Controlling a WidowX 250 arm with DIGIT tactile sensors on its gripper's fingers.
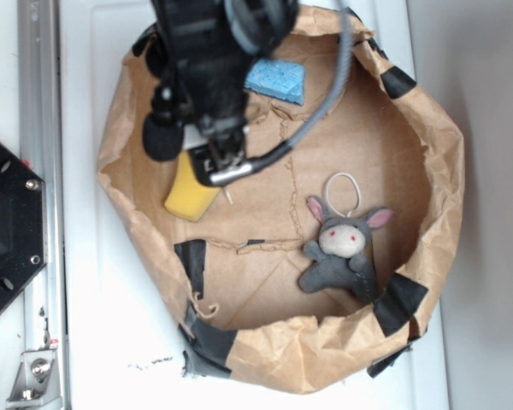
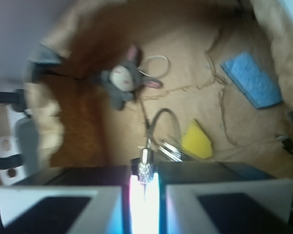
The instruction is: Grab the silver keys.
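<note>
the claw [image 2: 144,187] is pressed together, pinching the silver keys [image 2: 167,148], shiny metal on a ring with a thin cord, above the crumpled brown paper basket [image 1: 427,171]. a yellow sponge [image 2: 196,141] lies just beside them; a blue sponge [image 1: 276,81] and a grey plush mouse [image 1: 342,252] lie apart.

Exterior view bright, evenly lit, soft shadows inside the paper bag [image 1: 427,171]. Wrist view blurry, edges warped, strong glare streak between the gripper [image 2: 144,195] blocks, possibly overexposure.
</note>
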